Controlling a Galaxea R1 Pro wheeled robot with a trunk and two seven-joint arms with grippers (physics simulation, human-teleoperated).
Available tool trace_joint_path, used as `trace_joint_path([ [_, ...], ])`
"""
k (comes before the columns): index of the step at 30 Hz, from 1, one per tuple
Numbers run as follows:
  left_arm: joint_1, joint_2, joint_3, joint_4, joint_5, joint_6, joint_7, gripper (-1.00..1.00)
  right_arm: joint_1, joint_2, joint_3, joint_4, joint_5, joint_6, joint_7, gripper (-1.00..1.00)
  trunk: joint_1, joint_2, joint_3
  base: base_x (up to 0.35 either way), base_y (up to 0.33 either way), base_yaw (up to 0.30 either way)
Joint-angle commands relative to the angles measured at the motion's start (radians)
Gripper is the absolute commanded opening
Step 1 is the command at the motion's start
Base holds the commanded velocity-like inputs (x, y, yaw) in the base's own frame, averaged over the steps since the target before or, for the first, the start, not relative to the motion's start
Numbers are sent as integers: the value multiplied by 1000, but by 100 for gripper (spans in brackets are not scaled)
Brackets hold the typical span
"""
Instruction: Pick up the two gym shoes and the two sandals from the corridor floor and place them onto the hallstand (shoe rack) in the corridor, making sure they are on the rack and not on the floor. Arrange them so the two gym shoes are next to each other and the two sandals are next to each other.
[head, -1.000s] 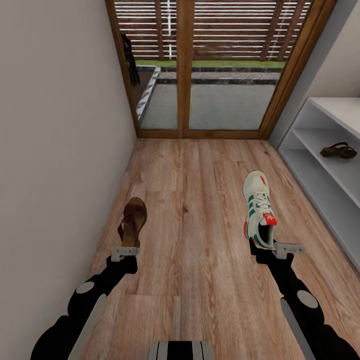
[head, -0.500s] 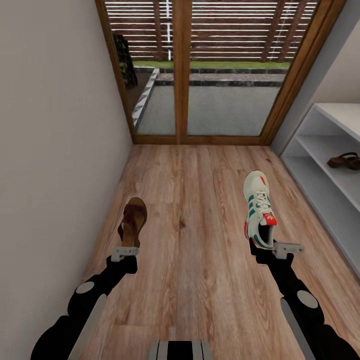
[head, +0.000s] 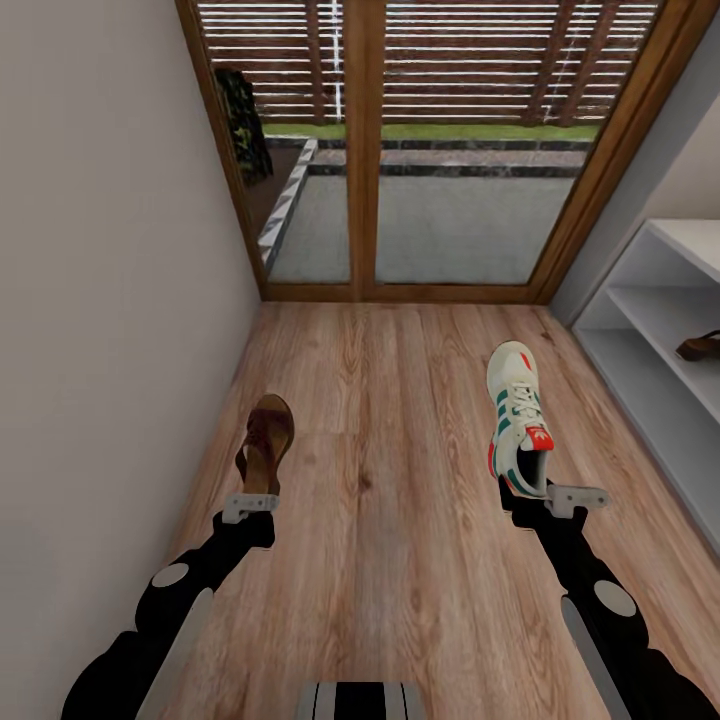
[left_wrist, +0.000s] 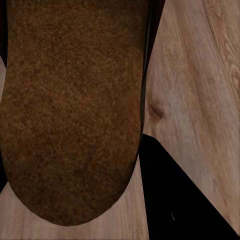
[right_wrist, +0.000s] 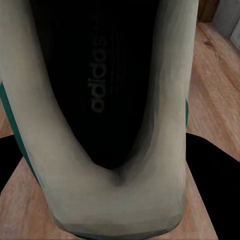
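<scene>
While the robot faces a wooden-framed glass door (head: 420, 150) at the corridor's end, each arm carries one piece of footwear out in front of it, above the corridor floor (head: 390, 420). The left gripper (head: 252, 500) is closed on the heel end of a sandal (head: 265, 445), whose dark brown upper and tan sole point away from the robot, toe toward the door. From the left wrist camera the sandal's brown footbed (left_wrist: 70, 105) spreads close before the lens, with wood planks beside it.

The right gripper (head: 545, 497) is closed on the heel of a gym shoe (head: 518, 415), cream-white with green stripes and a red-orange tongue patch, its toe also aimed at the door. The right wrist camera looks straight into the shoe's dark opening (right_wrist: 102, 95), where a printed brand name shows on the insole, and the pale collar curves round it. Each gripper's fingers can be made out clearly, at the heel of its shoe.

At the right edge of the head view stands the hallstand (head: 660, 300), white, with open shelves. A second sandal (head: 700, 346) lies on its upper shelf, partly cut off by the picture's edge. A plain wall (head: 100, 300) runs along the left side, close to the held sandal.
</scene>
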Motion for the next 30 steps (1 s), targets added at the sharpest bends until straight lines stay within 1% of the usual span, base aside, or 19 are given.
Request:
trace_joint_path([
  [1,0,1,-1,-1,2,5,0,-100,0,0,1,-2,-8,4,-5,-100,0,0,-1,333,0,0],
  [30,0,1,-1,-1,0,5,0,-100,0,0,1,-2,-8,5,-5,-100,0,0,-1,333,0,0],
])
